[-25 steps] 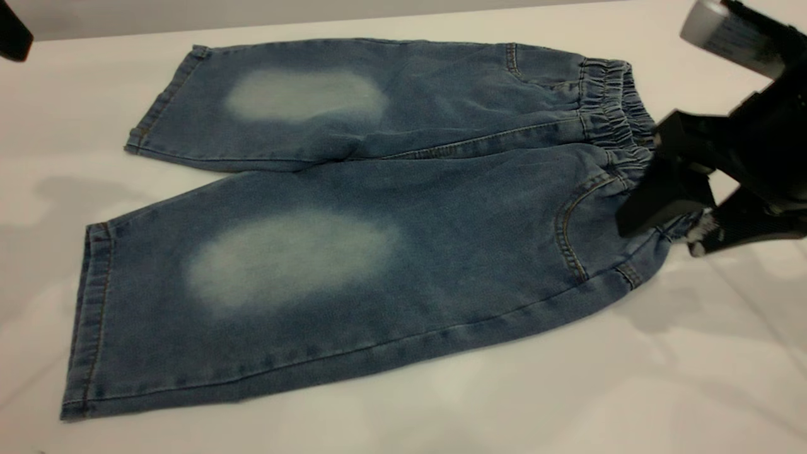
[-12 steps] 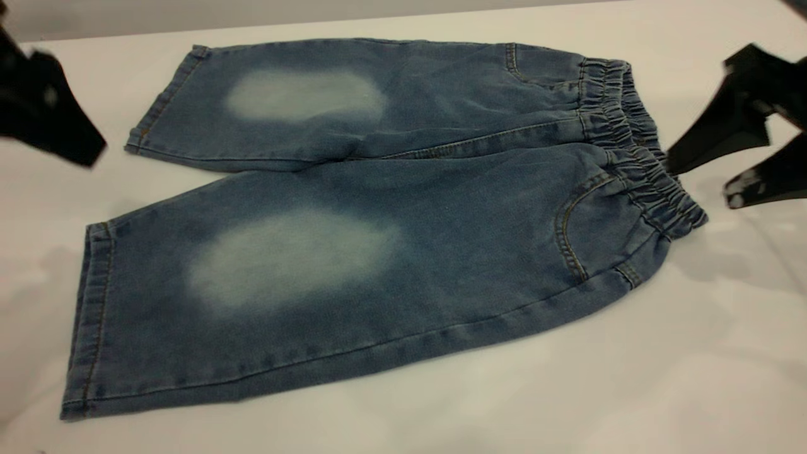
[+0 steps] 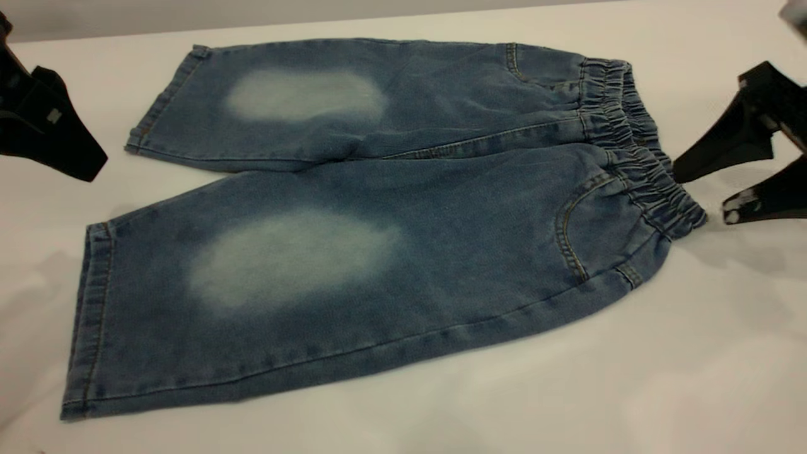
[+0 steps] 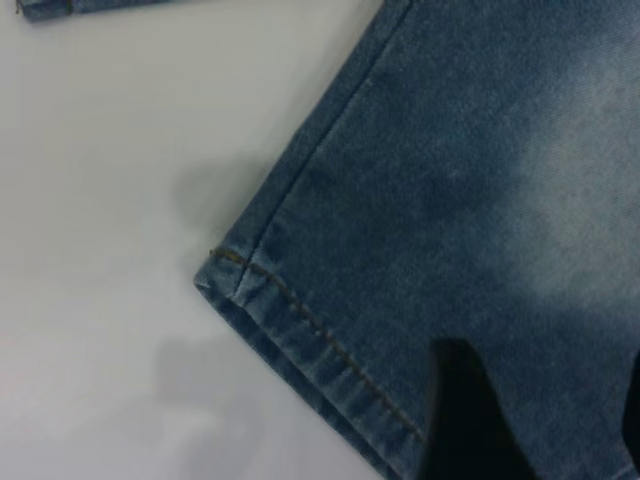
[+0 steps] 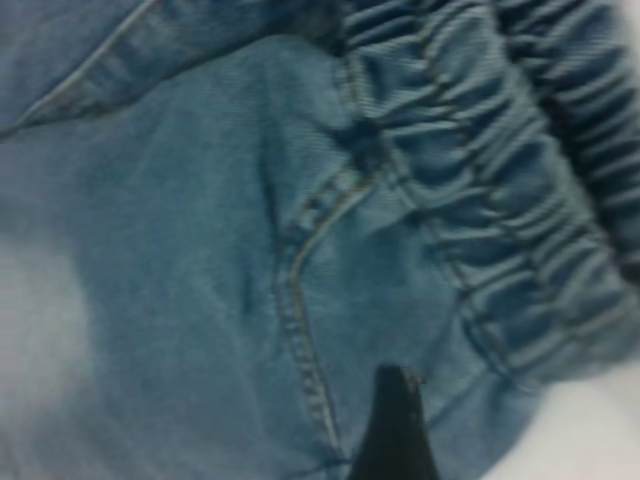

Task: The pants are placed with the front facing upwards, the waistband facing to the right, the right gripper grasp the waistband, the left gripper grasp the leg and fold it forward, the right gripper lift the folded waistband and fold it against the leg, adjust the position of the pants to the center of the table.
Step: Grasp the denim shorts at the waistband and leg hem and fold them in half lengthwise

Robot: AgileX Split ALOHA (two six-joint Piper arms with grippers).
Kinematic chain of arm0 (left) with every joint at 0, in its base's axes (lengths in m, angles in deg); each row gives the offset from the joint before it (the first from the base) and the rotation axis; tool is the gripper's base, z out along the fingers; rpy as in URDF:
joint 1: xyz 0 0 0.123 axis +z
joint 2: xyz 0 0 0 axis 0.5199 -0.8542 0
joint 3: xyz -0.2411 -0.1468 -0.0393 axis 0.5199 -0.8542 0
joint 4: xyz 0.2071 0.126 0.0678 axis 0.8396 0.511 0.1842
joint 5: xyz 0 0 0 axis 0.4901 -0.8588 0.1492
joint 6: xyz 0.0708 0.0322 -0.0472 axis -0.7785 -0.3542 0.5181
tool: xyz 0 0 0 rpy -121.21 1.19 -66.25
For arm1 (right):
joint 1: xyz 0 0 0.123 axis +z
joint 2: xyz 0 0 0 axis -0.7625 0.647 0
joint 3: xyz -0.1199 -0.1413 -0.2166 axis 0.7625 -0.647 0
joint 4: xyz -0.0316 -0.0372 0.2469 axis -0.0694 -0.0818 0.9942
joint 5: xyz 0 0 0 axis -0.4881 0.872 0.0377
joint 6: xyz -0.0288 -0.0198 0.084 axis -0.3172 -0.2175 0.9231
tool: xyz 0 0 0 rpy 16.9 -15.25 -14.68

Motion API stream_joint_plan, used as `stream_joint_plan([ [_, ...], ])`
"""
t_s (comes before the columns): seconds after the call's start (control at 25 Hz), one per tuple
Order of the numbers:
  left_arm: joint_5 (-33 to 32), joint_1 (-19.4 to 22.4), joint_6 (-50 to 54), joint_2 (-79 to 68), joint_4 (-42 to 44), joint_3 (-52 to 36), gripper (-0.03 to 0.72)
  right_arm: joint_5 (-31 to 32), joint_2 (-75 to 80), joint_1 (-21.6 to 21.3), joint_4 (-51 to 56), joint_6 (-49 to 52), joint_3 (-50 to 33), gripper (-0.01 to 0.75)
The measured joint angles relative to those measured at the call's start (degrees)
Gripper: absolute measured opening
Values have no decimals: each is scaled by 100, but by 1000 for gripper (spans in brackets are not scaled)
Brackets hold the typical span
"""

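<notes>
The blue denim pants (image 3: pixel 353 208) lie flat on the white table (image 3: pixel 567 403), front up, with a pale patch on each leg. The ruffled waistband (image 3: pixel 630 145) points right. My right gripper (image 3: pixel 705 195) hovers just off the waistband's near end, open and holding nothing. In its wrist view one finger (image 5: pixel 395 435) shows over the curved pocket (image 5: pixel 300 300) beside the waistband (image 5: pixel 500 200). My left gripper (image 3: pixel 75 157) hangs at the far left beside the leg hems, open. Its wrist view shows its fingers (image 4: pixel 470 420) spread over a leg's hem corner (image 4: pixel 250 285).
Bare white table surrounds the pants, with wide room in front (image 3: pixel 441 416) and to the right. The table's back edge (image 3: pixel 126 28) runs just behind the far leg.
My right gripper has drawn back to the right off the waistband, which now lies uncovered. My left gripper has come down into view at the far left.
</notes>
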Motion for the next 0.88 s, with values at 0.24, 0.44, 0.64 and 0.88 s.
stream_joint_plan([
  [0.24, -41, 0, -4, 0, -37, 0, 362, -276, 286, 0, -120, 211, 96, 479],
  [0.44, -22, -7, -7, 0, -39, 0, 362, -139, 510, 0, -36, 138, 108, 478],
  [0.64, -13, -7, -7, 0, -39, 0, 362, 39, 700, 0, 15, 96, 247, 474],
  [0.88, 9, -7, -18, 0, -44, 0, 362, -16, 711, 0, 63, 59, 331, 471],
])
